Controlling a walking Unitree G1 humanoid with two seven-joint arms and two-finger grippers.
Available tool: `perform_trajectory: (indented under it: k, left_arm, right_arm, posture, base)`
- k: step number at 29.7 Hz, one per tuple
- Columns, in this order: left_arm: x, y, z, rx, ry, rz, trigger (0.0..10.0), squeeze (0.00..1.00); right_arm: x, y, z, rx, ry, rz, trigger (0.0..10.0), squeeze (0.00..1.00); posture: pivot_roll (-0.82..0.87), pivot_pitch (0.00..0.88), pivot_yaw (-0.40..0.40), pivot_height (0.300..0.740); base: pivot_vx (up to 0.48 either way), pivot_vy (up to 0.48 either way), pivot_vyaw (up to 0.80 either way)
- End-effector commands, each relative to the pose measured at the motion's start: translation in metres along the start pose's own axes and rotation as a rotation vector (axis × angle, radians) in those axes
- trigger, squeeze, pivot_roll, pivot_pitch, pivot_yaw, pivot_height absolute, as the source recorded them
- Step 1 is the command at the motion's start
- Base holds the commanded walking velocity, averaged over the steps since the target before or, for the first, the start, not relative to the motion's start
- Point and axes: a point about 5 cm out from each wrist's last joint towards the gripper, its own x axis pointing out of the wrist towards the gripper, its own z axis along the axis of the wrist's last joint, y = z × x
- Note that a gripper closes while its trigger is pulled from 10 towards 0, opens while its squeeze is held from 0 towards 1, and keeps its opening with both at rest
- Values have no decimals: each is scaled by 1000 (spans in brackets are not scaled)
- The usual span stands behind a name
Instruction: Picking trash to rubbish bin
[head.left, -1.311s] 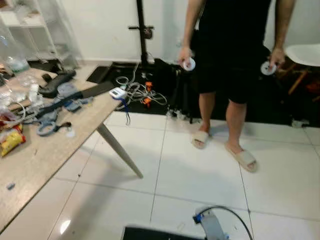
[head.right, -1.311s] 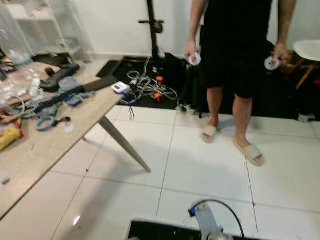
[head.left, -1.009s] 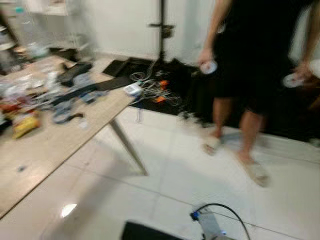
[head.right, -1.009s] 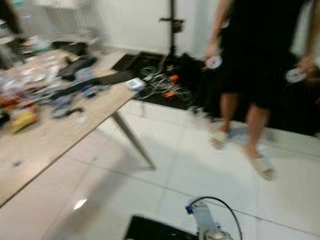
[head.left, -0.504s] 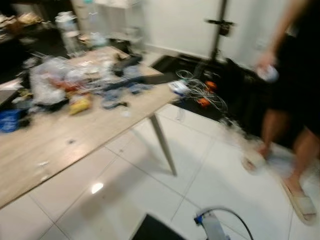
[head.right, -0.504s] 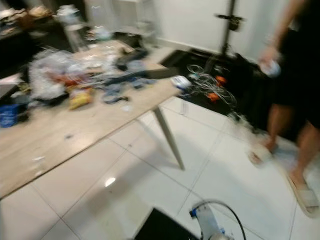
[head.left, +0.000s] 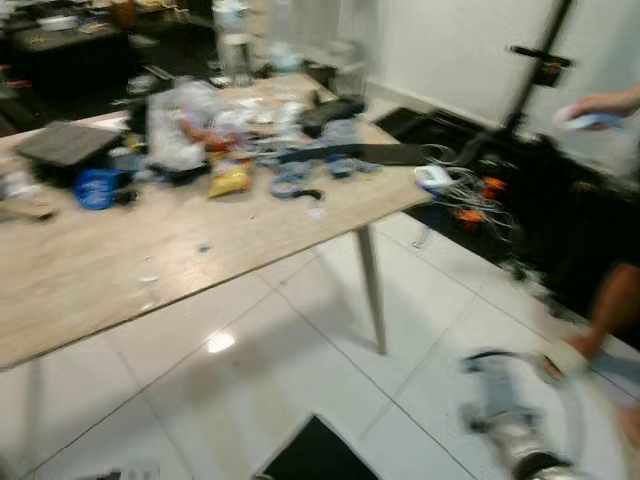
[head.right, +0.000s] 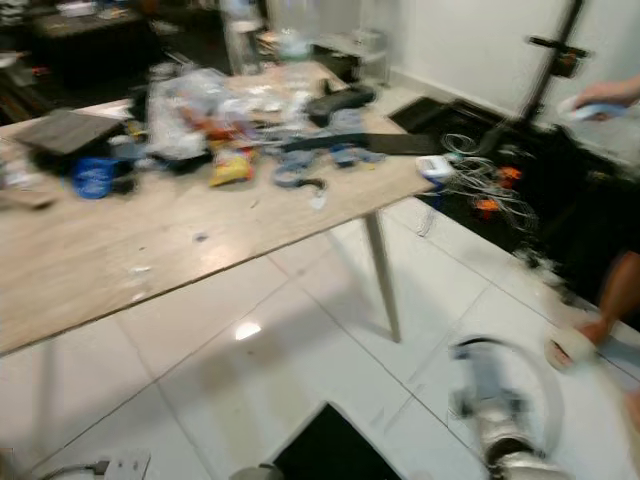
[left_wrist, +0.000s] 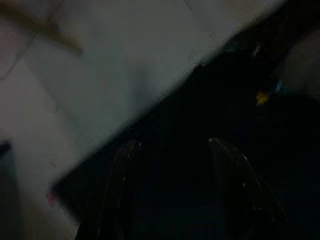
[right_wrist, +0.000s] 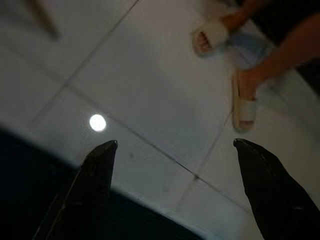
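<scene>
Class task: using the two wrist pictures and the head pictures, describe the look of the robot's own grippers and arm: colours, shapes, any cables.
Each gripper has two long black fingers tapering to blunt tips: right gripper, left gripper, the latter dim and glossy. A blurred silver arm carries a looping black cable.

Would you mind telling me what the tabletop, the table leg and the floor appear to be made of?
The tabletop looks like pale matte wood or laminate, faintly grained. The table leg seems tan wood, slim and smooth, though blurred. The floor is glossy white tile, with grout lines and a lamp reflection.
</scene>
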Motion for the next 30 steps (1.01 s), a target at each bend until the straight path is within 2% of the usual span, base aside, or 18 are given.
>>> perform_trajectory:
  k: [1,2,3,5,6,7,9,10,15,19,20,22,24,26,27,28,29,30]
  left_arm:
    - [0,0,1,1,3,-6,10000,0]
    - [0,0,1,1,3,-6,10000,0]
    - [0,-1,1,2,-1,-11,10000,0]
    - [0,-2,2,2,-4,-14,10000,0]
    - [1,-3,3,-2,-13,-20,10000,0]
    - [1,-3,3,-2,-13,-20,10000,0]
    - [1,-4,5,-6,-26,-29,10000,0]
    - [1,-4,8,-14,-39,-34,10000,0]
    - [1,-4,10,-22,-51,-38,10000,0]
    - [1,-3,14,-66,-74,-33,10000,0]
    - [1,-3,14,-67,-72,-33,10000,0]
    - [1,-3,14,-67,-72,-33,10000,0]
    - [1,-5,12,-63,-65,-37,10000,0]
    - [1,-5,12,-63,-65,-37,10000,0]
    - [1,-6,11,-62,-61,-41,10000,0]
    - [1,-6,11,-62,-61,-41,10000,0]
    - [1,-9,9,-64,-57,-48,10000,0]
    - [1,-10,8,-66,-56,-50,10000,0]
  right_arm:
    - [2,-12,15,80,-40,-70,10000,0]
    - [2,-12,15,80,-40,-70,10000,0]
    - [4,-18,33,108,-102,-87,10000,0]
    - [4,-22,46,125,-142,-96,10000,0]
    - [3,-22,70,125,-231,-88,10000,0]
    - [3,-22,70,125,-231,-88,10000,0]
    - [-6,-20,123,136,-421,-51,10000,0]
    - [-23,-8,175,139,-621,30,10000,0]
    - [-41,5,211,122,-771,105,10000,0]
    - [-89,46,268,106,-1033,373,10000,0]
    - [-100,59,274,101,-1070,454,10000,0]
    - [-100,59,274,101,-1070,454,10000,0]
    - [-118,89,276,62,-1106,609,10000,0]
    - [-118,89,276,62,-1106,609,10000,0]
    - [-125,105,273,21,-1114,673,10000,0]
    - [-125,105,273,21,-1114,673,10000,0]
    - [-132,129,263,-55,-1105,763,10000,0]
    - [-133,134,259,-79,-1101,784,10000,0]
  posture:
    - [58,30,18,740]
    - [58,30,18,740]
    - [40,34,25,740]
    - [40,34,25,740]
    - [29,40,26,740]
    - [29,40,26,740]
    - [27,43,29,740]
    - [25,45,30,740]
    - [23,46,31,740]
    - [32,43,26,740]
    - [32,43,26,740]
    - [32,43,26,740]
    - [32,39,23,740]
    - [32,39,23,740]
    - [32,39,23,740]
    - [32,39,23,740]
    - [36,36,16,740]
    - [37,36,14,740]
  base:
    - [0,0,769]
    - [0,0,769]
    - [0,0,763]
    - [0,0,763]
    - [0,0,763]
    - [0,0,763]
    - [0,0,763]
    - [0,0,763]
    - [0,0,763]
    - [0,0,748]
    - [0,0,731]
    - [0,0,731]
    - [0,0,728]
    - [0,0,725]
    - [0,0,731]
    - [0,0,731]
    - [0,0,725]
    - [0,0,731]
